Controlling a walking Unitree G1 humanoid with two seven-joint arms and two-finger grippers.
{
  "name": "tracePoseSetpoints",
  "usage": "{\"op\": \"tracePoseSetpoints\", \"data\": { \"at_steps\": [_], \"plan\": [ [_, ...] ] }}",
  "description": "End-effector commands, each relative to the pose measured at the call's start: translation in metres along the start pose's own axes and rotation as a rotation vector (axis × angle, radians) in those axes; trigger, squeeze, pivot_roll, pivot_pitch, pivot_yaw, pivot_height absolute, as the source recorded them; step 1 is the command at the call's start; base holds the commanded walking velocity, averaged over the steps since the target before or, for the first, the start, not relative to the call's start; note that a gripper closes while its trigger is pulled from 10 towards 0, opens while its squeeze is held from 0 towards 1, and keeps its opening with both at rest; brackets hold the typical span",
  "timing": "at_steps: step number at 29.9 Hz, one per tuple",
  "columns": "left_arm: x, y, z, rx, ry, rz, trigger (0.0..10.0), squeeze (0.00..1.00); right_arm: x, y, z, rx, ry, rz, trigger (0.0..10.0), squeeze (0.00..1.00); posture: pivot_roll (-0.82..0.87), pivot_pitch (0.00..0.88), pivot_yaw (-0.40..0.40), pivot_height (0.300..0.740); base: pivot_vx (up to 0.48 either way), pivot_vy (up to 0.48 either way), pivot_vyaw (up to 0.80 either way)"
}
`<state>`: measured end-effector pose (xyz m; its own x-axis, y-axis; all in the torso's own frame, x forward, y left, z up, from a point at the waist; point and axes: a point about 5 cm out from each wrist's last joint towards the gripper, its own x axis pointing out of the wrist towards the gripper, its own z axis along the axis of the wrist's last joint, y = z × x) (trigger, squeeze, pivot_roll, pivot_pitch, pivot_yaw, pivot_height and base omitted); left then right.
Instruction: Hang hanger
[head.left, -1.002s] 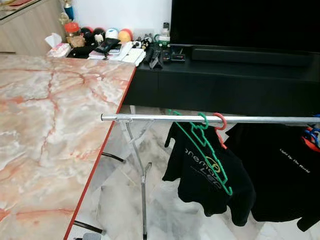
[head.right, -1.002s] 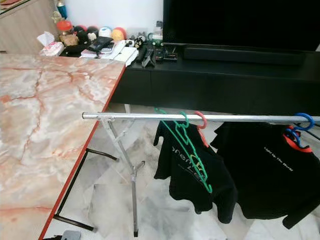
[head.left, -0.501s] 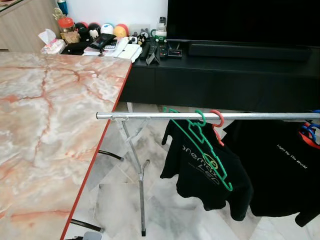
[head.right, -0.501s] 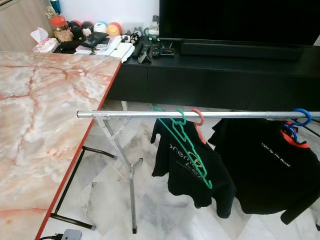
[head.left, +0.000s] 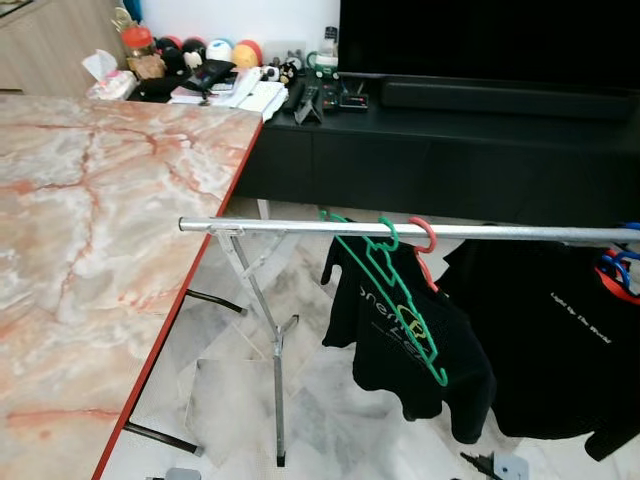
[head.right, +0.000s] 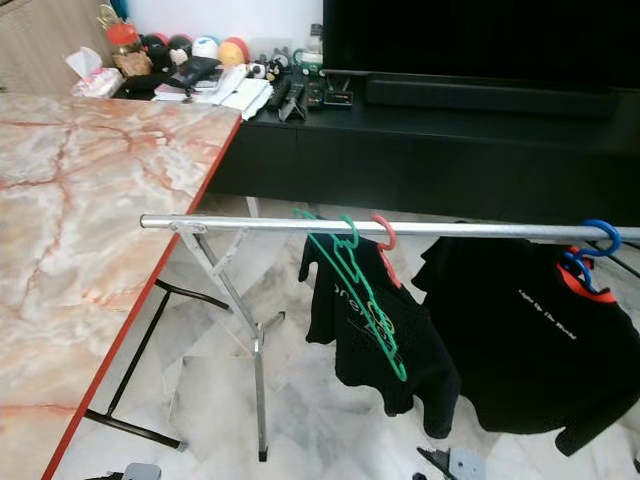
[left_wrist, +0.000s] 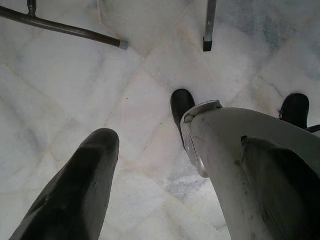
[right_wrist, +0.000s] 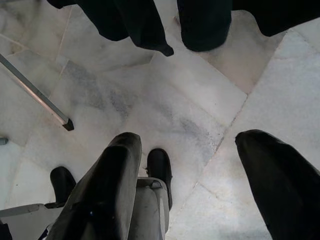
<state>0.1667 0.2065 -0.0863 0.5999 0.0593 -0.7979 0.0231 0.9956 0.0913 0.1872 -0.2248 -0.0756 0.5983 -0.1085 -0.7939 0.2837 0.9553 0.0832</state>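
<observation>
Two grippers, left (left_wrist: 150, 190) and right (right_wrist: 200, 190), are held spread and empty; the green hanger (head.left: 400, 300) could be knocked off the rail (head.left: 300, 228).

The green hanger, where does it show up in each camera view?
Left eye view: green hanger hangs on the silver rail, right of centre.
Right eye view: just right of centre, beside the red hook.
Wrist views: floor tiles, no hanger.
Shared landmark: the rail.
</observation>
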Motion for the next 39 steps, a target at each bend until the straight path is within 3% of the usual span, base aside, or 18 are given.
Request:
{"op": "tracePoseSetpoints", "data": {
  "at_steps": [1,8,13,27,39],
  "plan": [
    [-0.003,0.003,-0.011,-0.018,0.028,0.004,10.0,0.0,-0.001,-0.005,-0.005,0.013,0.036,-0.019,10.0,0.0,0.01,0.18,0.011,0.74,0.0,0.0,0.0],
    [-0.002,0.003,-0.009,-0.013,0.036,0.001,10.0,0.0,0.0,-0.005,0.003,-0.025,0.038,-0.001,10.0,0.0,0.0,0.177,0.012,0.74,0.114,0.0,0.15],
    [-0.002,0.003,-0.009,-0.01,0.036,0.0,10.0,0.0,-0.004,-0.004,-0.02,0.014,0.058,0.006,10.0,0.0,0.0,0.177,0.013,0.74,0.333,0.0,0.32],
    [-0.002,0.002,-0.01,-0.008,0.042,0.0,10.0,0.0,-0.004,0.002,-0.023,-0.008,0.073,0.067,10.0,0.0,0.0,0.176,0.007,0.74,0.355,0.0,0.0],
    [-0.003,0.0,-0.013,-0.005,0.051,0.0,10.0,0.0,-0.004,0.007,-0.022,-0.071,0.06,0.148,10.0,0.0,-0.01,0.176,-0.002,0.74,0.0,0.0,0.0]
  ]
}}
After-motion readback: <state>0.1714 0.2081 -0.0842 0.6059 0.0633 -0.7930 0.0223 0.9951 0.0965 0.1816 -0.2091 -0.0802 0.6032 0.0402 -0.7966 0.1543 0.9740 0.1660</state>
